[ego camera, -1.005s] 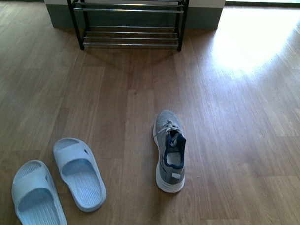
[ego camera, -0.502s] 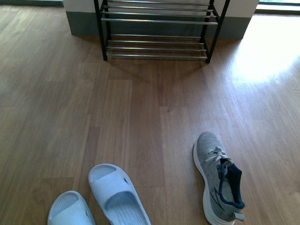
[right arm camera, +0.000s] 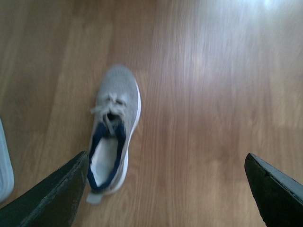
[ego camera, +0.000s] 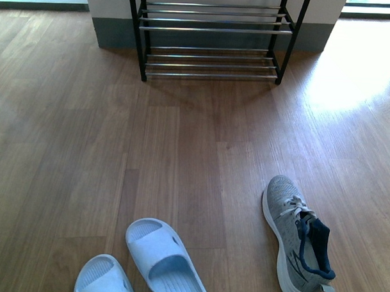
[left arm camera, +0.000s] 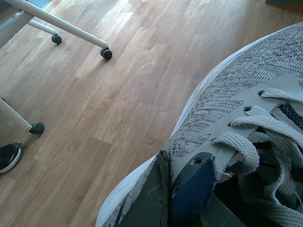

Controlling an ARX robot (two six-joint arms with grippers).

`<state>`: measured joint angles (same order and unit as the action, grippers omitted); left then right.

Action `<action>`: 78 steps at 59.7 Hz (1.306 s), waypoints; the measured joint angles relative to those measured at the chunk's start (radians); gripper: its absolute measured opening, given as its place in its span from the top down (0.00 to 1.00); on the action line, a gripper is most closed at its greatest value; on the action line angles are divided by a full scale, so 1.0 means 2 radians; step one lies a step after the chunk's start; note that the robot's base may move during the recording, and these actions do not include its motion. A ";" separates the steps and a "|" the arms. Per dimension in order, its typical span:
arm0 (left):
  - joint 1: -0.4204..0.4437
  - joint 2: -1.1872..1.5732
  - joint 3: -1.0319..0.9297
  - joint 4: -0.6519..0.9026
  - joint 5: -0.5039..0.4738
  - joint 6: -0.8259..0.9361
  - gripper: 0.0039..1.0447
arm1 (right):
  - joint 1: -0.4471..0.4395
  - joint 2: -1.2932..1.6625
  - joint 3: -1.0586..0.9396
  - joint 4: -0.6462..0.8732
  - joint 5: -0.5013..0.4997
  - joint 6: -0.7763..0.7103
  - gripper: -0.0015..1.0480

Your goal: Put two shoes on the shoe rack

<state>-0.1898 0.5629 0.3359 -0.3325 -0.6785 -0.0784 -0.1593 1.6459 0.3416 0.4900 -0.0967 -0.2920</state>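
Home-like room, wood floor (ego camera: 86, 129), shoe rack (ego camera: 212, 30)

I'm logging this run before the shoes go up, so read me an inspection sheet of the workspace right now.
Surface: wooden floor, sun glare at far right.
Job's things: rack by the wall, no shoes on the tiers in view; floor sneaker upright; held sneaker in the left gripper; left slide and right slide side by side on the floor.
Clutter: nothing seen.
Grippers: left gripper shut on the held sneaker; right gripper open above the floor.
Cables: nothing seen.
Surroundings: white wheeled legs; dark shoe at the left wrist view's edge.
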 joint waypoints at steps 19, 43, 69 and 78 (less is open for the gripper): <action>0.000 0.000 0.000 0.000 0.002 0.000 0.99 | -0.009 0.256 0.081 0.040 -0.004 0.009 0.09; 0.000 0.000 0.000 0.000 0.002 0.000 0.99 | 0.010 0.389 0.217 0.029 -0.031 0.097 0.09; 0.000 0.000 0.000 0.000 0.002 0.000 0.99 | 0.023 0.469 0.282 0.021 -0.019 0.109 0.09; 0.000 0.000 0.000 0.000 0.002 0.000 0.99 | 0.019 0.492 0.304 0.015 -0.017 0.110 0.09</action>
<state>-0.1898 0.5629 0.3359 -0.3325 -0.6743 -0.0788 -0.1211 2.6293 0.9493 0.5209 -0.1314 -0.0711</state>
